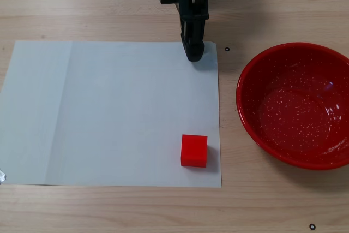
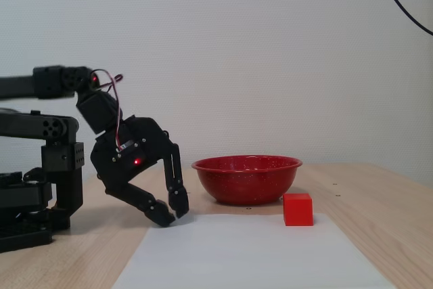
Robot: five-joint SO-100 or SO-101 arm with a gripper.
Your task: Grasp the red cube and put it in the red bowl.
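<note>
The red cube [image 1: 194, 150] sits on a white sheet of paper [image 1: 109, 113] near its front right corner; it also shows in the side fixed view [image 2: 298, 208]. The red bowl [image 1: 297, 105], speckled white, stands empty on the wood right of the paper, and shows behind the cube in the side view [image 2: 247, 177]. My black gripper [image 1: 194, 54] hangs low over the paper's far right corner, well away from the cube. In the side view the gripper [image 2: 173, 216] points down with its fingertips together and nothing between them.
The wooden table [image 1: 109, 4] surrounds the paper. The arm's black base [image 2: 34, 194] stands at the left in the side view. A black cable [image 2: 406, 5] hangs at the upper right by the white wall.
</note>
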